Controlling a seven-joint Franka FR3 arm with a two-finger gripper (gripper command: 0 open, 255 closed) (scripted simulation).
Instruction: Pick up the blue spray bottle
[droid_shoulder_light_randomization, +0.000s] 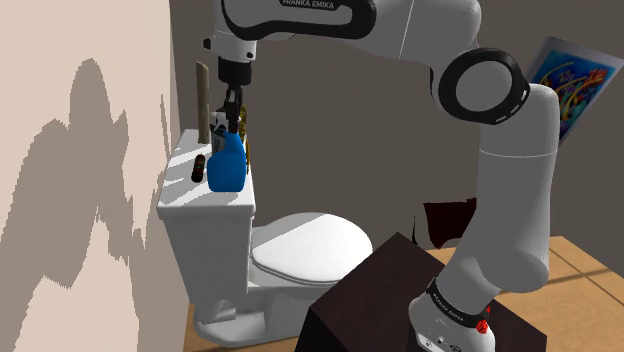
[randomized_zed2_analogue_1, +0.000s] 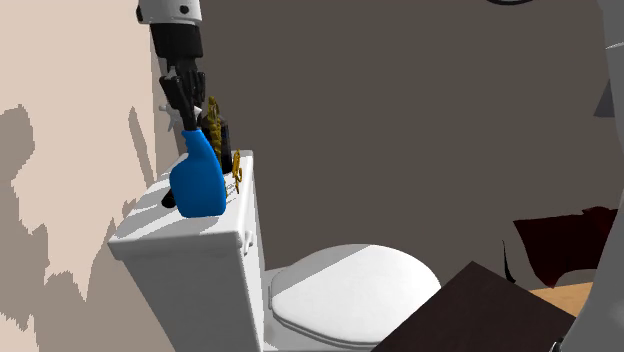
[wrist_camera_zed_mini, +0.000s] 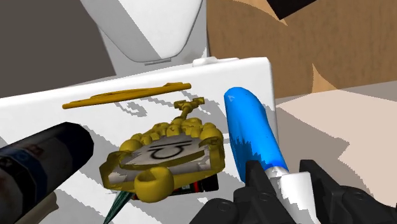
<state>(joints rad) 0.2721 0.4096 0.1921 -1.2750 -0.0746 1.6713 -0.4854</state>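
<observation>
Bottle: smooth blue spray bottle (droid_shoulder_light_randomization: 227, 168) (randomized_zed2_analogue_1: 198, 182) (wrist_camera_zed_mini: 251, 130), broad rounded body tapering to a white neck, upright on the tank lid near the bowl-side edge.
Fingers: the all-black gripper (droid_shoulder_light_randomization: 234, 122) (randomized_zed2_analogue_1: 188, 118) (wrist_camera_zed_mini: 283, 173) comes down from above, nearly closed, both fingers clasping the white neck.
Surface: boxy white toilet tank (droid_shoulder_light_randomization: 205, 235) (randomized_zed2_analogue_1: 190, 260), flat-lidded.
Beside the bottle: lumpy gold ornament (wrist_camera_zed_mini: 168, 153), standing upright.
Further along: dark glossy cylinder (wrist_camera_zed_mini: 38, 165) standing upright; thin gold stick (wrist_camera_zed_mini: 127, 94).
Below: oval white toilet seat lid (droid_shoulder_light_randomization: 310, 245), closed.
</observation>
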